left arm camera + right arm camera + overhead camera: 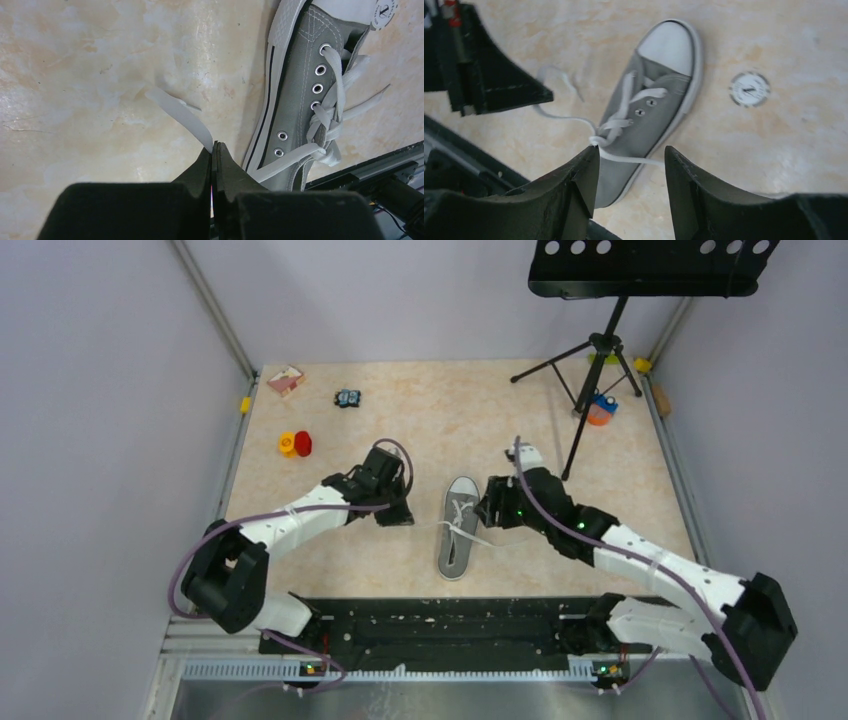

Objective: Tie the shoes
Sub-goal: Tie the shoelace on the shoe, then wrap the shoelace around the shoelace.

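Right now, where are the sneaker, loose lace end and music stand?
sneaker (649,125): right wrist view, grey canvas side.
loose lace end (182,116): left wrist view, mid-strip.
music stand (650,275): top view, black tray.

Grey sneaker (459,525) upright, toe pointing away; white laces (332,107) splayed sideways.

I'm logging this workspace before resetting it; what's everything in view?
sneaker: one, grey with white toe cap, centre
laces: white, loose, ends trailing both sides
music stand: one, black, far right
yellow and red pair: far left
pinkish card: one, far left corner
dark item: one, beside the card
orange-blue item: one, by the stand's legs
left claw: one, black, shut on laces end
right claw: one, black, open, right of sneaker
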Tool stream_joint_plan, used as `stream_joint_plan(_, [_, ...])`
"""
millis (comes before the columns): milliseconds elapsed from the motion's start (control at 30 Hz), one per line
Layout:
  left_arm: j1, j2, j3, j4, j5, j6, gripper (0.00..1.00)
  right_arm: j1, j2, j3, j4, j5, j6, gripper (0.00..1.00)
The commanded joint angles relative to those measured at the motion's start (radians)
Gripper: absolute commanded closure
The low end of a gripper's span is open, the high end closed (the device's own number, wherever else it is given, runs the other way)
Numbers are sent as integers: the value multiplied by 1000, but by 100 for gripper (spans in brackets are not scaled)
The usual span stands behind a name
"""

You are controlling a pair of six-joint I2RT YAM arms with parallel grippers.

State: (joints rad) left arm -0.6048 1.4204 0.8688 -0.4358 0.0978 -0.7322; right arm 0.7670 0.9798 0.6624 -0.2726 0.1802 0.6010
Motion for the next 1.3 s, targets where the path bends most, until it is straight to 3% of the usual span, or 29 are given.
stream_joint_plan(0, [-2, -6, 38, -12, 27, 14, 100, 50, 143, 70, 211, -267, -275, 49])
stream_joint_plan(100, [-1, -12, 51, -16, 54, 1, 100, 57, 221, 82, 309, -382, -365, 49])
stream_joint_plan(200, [0, -6, 69, -29, 85, -24, 100, 70, 292, 136, 296, -416, -458, 51])
stream_joint_plan(500, [9, 21, 91, -53, 109, -58, 100, 139, 455, 224, 274, -390, -642, 49])
stream_joint_plan(833, [41, 26, 111, -84, 97, -56, 100, 145, 524, 243, 248, -393, -705, 48])
stream_joint_plan(933, [45, 25, 111, -81, 106, -55, 100, 146, 542, 252, 254, -377, -708, 56])
stream_joint_plan(1033, [46, 23, 107, -74, 117, -54, 100, 145, 551, 259, 264, -363, -695, 73])
stream_joint_plan(1133, [46, 24, 103, -69, 121, -56, 100, 146, 548, 263, 295, -360, -682, 84])
stream_joint_plan(1267, [45, 29, 96, -62, 130, -61, 100, 146, 548, 271, 302, -370, -671, 81])
